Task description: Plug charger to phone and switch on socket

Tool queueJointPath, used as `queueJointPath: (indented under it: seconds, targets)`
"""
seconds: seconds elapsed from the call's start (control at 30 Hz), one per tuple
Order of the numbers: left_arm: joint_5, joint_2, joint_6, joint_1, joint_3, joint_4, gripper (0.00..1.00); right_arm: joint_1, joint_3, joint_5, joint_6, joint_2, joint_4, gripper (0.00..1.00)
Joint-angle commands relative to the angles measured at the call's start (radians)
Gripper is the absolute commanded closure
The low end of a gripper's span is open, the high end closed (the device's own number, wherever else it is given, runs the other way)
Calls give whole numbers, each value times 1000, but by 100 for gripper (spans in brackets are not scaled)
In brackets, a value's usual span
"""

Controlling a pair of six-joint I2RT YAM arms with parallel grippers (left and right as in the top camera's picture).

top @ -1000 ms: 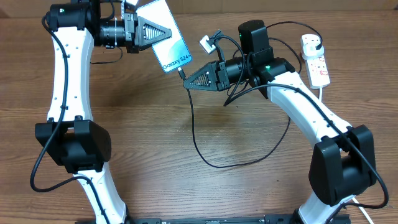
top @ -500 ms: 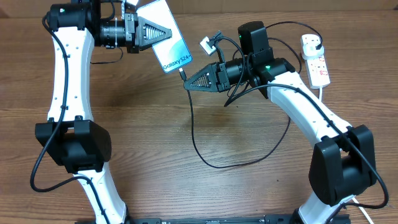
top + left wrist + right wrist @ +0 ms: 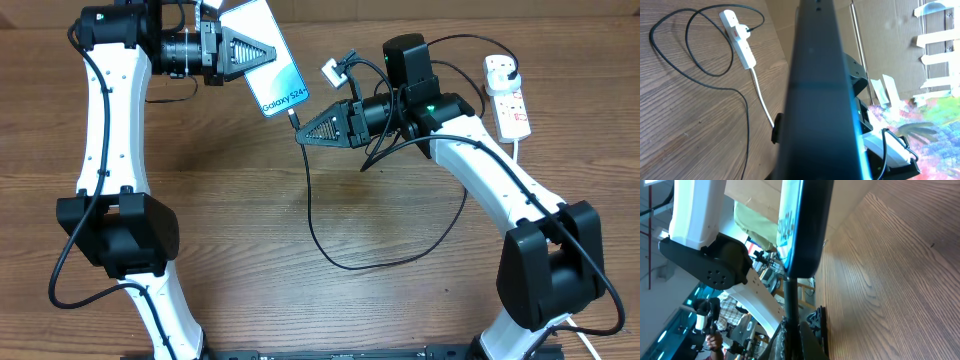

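Meeting above the counter's (image 3: 230, 250) far edge: phone (image 3: 270, 75) and charger (image 3: 312, 215).
Left hand (image 3: 274, 50) grips the phone; right hand (image 3: 301, 133) pinches the charger tip.

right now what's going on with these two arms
The left pincer holds the phone up off the table. The right pincer grips the charger by its tip, which meets the phone's bottom edge and looks plugged in or nearly so. The cable loops across the table to the socket, where its plug sits. The switch state can't be told.
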Motion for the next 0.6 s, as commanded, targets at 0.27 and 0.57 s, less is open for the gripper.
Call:
queueJointPath:
  seconds: [0.27,0.57]
  targets:
    - [-15,-27,19,-35,8,-2,96,-7,11,-6,-10,-24,9,96]
    - [-9,-27,19,-39,8,-2,96,-7,11,-6,-10,-24,9,96]
